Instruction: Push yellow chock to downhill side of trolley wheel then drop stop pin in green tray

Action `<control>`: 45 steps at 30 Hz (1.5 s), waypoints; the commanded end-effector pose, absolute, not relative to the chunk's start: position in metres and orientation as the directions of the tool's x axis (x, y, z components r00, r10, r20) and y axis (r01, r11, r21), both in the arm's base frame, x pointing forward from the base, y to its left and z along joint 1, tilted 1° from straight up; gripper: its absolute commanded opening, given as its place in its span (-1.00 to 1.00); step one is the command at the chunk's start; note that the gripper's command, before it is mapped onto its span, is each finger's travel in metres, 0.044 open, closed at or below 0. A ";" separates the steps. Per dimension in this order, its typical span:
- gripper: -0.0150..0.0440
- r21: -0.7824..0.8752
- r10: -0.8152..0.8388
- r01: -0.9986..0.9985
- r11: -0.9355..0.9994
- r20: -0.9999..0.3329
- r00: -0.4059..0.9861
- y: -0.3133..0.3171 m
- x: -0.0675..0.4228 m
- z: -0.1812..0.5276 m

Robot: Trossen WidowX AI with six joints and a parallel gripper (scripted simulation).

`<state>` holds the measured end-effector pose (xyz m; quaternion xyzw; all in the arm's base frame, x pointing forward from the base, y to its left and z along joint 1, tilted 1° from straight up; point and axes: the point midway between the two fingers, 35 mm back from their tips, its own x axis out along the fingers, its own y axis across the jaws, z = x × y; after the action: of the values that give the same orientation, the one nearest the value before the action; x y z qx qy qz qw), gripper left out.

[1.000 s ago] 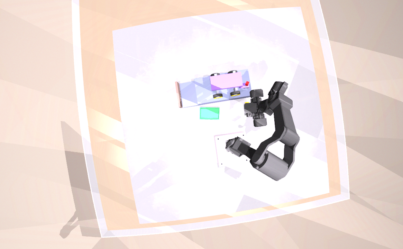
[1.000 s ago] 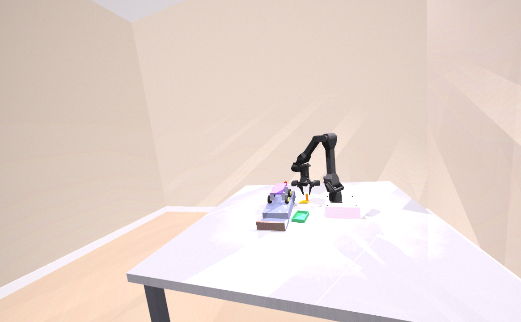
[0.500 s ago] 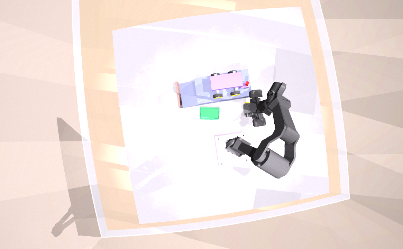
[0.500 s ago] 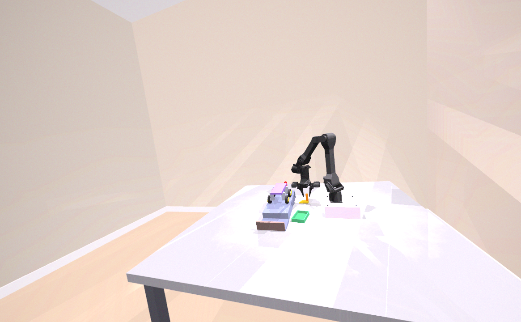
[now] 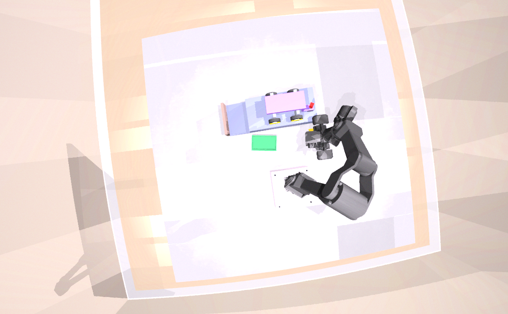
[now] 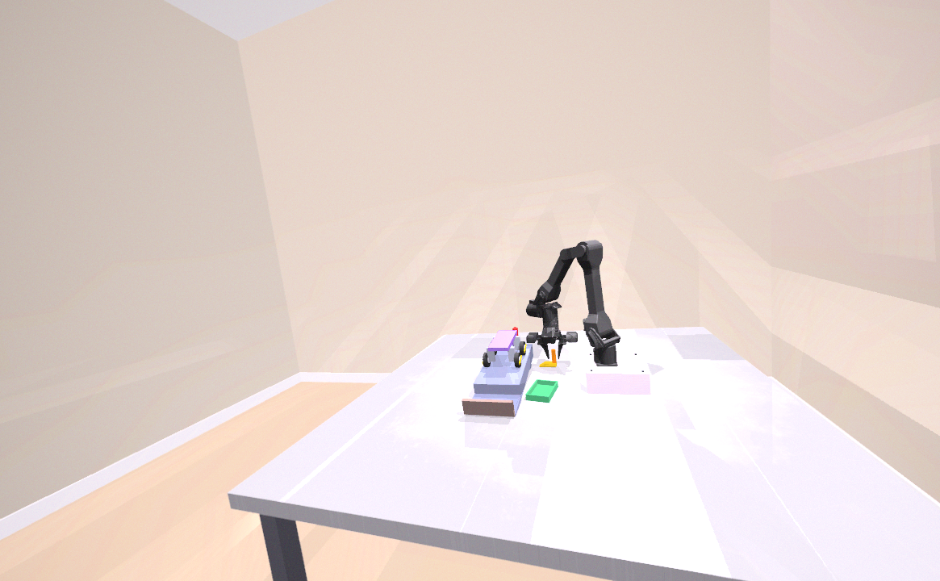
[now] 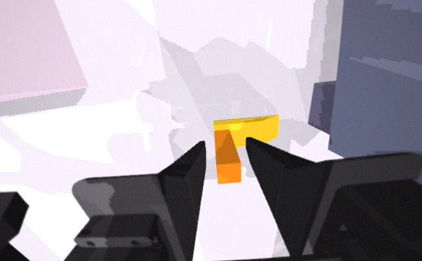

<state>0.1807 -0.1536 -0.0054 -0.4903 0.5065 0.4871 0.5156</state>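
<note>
The yellow chock (image 7: 258,128) (image 6: 549,362) with its upright orange handle (image 7: 227,159) stands on the table beside the ramp's uphill end. In the top view only a yellow sliver (image 5: 311,128) of it shows under the wrist. My gripper (image 7: 225,143) (image 5: 313,138) (image 6: 551,352) is low over it, with one finger on each side of the handle and a small gap on both sides, so it is open. The trolley (image 5: 284,103) (image 6: 505,345) sits on the ramp (image 5: 240,117) (image 6: 502,379) (image 7: 378,90). The red-headed stop pin (image 5: 311,104) (image 6: 514,328) is at its uphill end. The green tray (image 5: 264,142) (image 6: 541,391) lies beside the ramp.
A brown end stop (image 5: 223,119) (image 6: 488,407) closes the ramp's foot. The pale pink base plate (image 5: 283,183) (image 6: 617,382) (image 7: 22,47) under the arm lies close to the chock. The ramp's side wall stands just right of my fingers in the wrist view.
</note>
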 end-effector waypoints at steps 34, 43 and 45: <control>-0.49 -0.007 0.004 -0.999 0.042 -1.000 0.007 -0.151 0.178 0.069; -0.49 -0.007 0.004 -0.999 0.042 -1.000 0.007 -0.151 0.178 0.095; -0.49 -0.007 0.004 -0.999 0.042 -1.000 0.007 -0.151 0.178 0.100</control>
<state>0.1776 -0.1498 0.0879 -0.4884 0.5060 0.4911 0.5141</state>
